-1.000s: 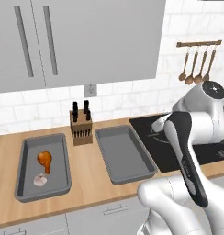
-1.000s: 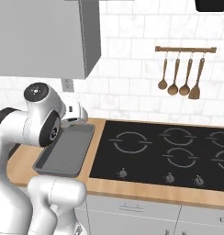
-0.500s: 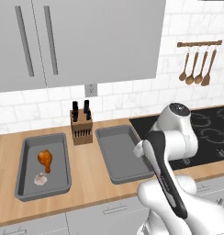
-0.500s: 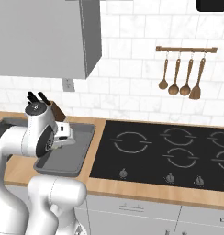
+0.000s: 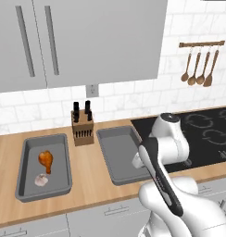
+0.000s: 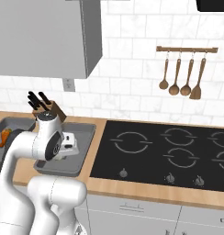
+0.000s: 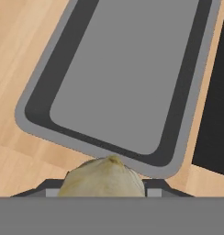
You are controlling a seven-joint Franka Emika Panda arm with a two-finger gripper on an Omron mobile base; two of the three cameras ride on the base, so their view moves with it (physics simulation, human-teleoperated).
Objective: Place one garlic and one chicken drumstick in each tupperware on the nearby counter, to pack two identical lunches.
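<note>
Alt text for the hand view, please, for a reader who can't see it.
A pale garlic bulb sits at the bottom of the hand view, at the gripper, above the near rim of an empty dark-gray tupperware resting on the light wooden counter. The black stovetop borders the right edge.

My arm bent at elbow, forearm reaching forward and down. My gripper pointing down, fingers closed on garlic. Wrist roughly level, hand out in front of my arm.
</note>
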